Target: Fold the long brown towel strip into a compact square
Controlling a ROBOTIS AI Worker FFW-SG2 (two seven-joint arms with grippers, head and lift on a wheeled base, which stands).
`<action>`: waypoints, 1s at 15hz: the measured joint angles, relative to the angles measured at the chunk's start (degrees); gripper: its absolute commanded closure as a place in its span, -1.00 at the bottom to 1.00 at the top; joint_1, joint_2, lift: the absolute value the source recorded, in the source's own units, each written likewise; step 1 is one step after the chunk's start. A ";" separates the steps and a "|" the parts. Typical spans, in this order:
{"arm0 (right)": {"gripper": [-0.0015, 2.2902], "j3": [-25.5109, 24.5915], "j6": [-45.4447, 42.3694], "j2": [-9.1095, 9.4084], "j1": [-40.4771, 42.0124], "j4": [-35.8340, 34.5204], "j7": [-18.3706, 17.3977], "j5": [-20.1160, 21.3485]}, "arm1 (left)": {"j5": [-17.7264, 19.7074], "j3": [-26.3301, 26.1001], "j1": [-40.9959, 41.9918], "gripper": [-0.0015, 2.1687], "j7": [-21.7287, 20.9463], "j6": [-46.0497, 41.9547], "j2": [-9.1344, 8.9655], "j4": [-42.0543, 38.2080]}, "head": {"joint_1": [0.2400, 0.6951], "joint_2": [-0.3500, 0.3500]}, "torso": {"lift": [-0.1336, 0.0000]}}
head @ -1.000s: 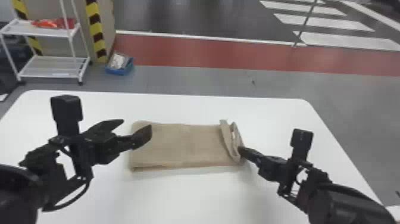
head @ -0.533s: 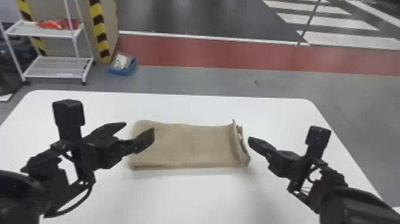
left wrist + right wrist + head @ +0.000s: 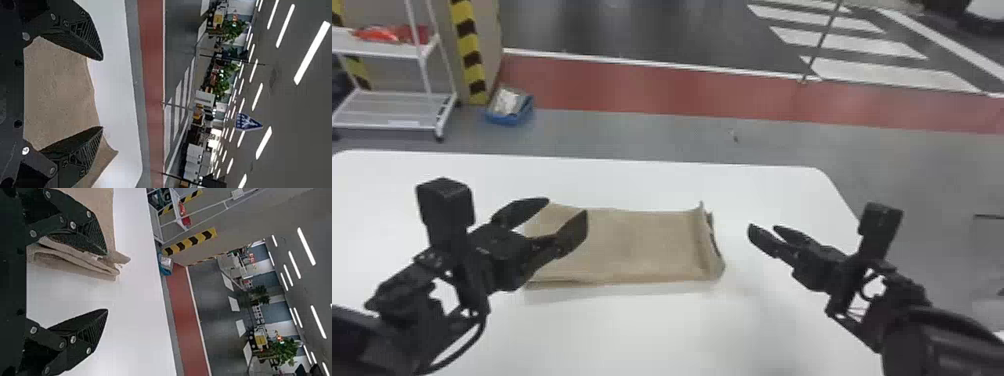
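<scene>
Head view: brown towel strip (image 3: 632,245) lies loose on the white worktop (image 3: 657,330)

The left pincer (image 3: 566,206) is released, its fingers spread, and covers part of the strip's left end; whether it touches the cloth I cannot tell. The right pincer (image 3: 763,228) is released too, near the right end, where the cloth stands up in a ridge. In the right wrist view, loose folded layers show at that end, partly behind one finger.

Beyond the worktop, at far left, a white shelf cart (image 3: 362,45) carries red items (image 3: 382,34) on its upper shelf. Beside it rises a pillar with yellow-and-black striping (image 3: 467,45). On the floor near the pillar sits a blue container (image 3: 507,119) with a whitish, crumpled item (image 3: 507,100) in it. Farther right, a thin pole (image 3: 822,45) stands by the red floor strip (image 3: 657,90), before white crossing stripes (image 3: 887,75).
</scene>
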 measured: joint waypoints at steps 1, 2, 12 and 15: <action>-0.94 -0.48 0.36 0.07 0.62 -0.51 -0.18 -0.04 | -1.05 -1.97 -1.46 0.02 0.80 -0.89 -0.49 1.91 | 1.00 -0.80 | -0.86; -0.94 -0.95 0.74 0.19 1.30 -1.11 -0.48 -0.14 | -1.87 -4.00 -3.13 0.34 1.95 -1.55 -1.20 4.26 | 1.00 -0.84 | -0.86; -0.95 -0.12 3.98 2.10 2.80 -2.73 -4.82 -3.28 | -9.41 -12.30 -11.29 0.71 9.44 -9.82 -3.37 21.17 | 1.00 -0.83 | -0.86; -0.95 2.25 4.00 2.67 1.28 -2.45 -5.60 -3.09 | -10.38 -12.51 -12.09 0.71 9.48 -9.32 -3.43 22.73 | 1.00 -0.75 | -0.86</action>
